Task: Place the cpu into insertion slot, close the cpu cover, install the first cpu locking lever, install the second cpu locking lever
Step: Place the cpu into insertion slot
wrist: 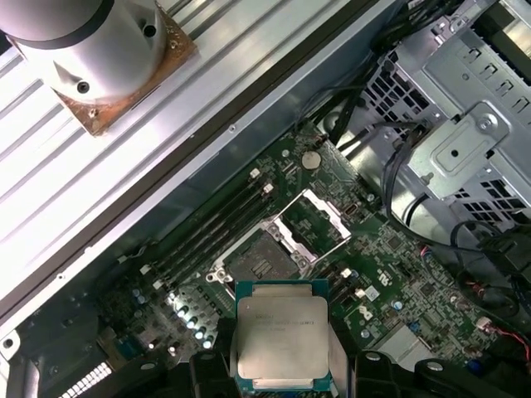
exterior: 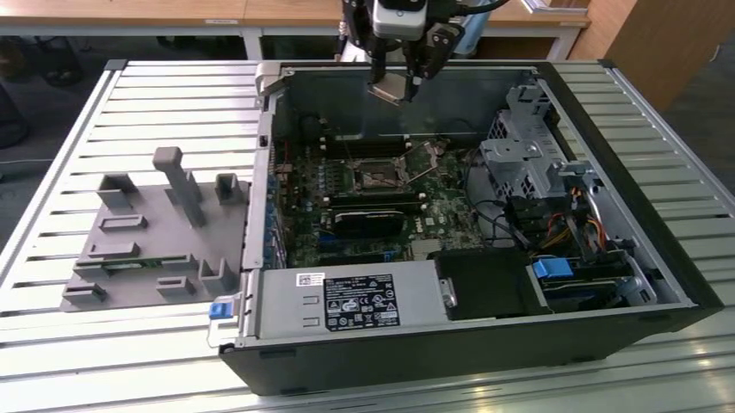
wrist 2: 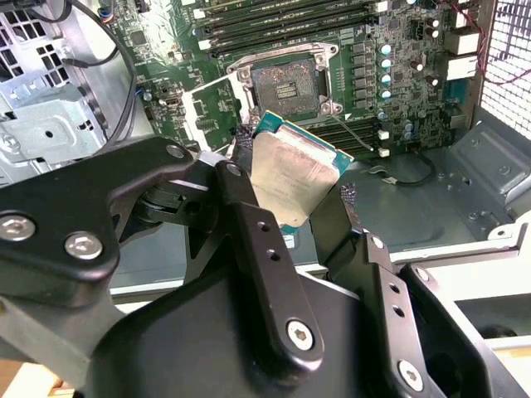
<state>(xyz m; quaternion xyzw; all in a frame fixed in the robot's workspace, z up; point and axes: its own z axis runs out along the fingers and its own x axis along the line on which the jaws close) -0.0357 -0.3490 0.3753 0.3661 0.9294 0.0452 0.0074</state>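
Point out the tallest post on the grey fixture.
The slim post at the grey fixture's middle, rising well above the squat blocks around it.

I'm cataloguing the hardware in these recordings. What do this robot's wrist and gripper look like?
The gripper is matte black: chunky jointed linkage bars with small round holes, fastened by silver hex-socket screws and narrowing to slim fingers. In the exterior view, the wrist is light grey with a black section beside it.
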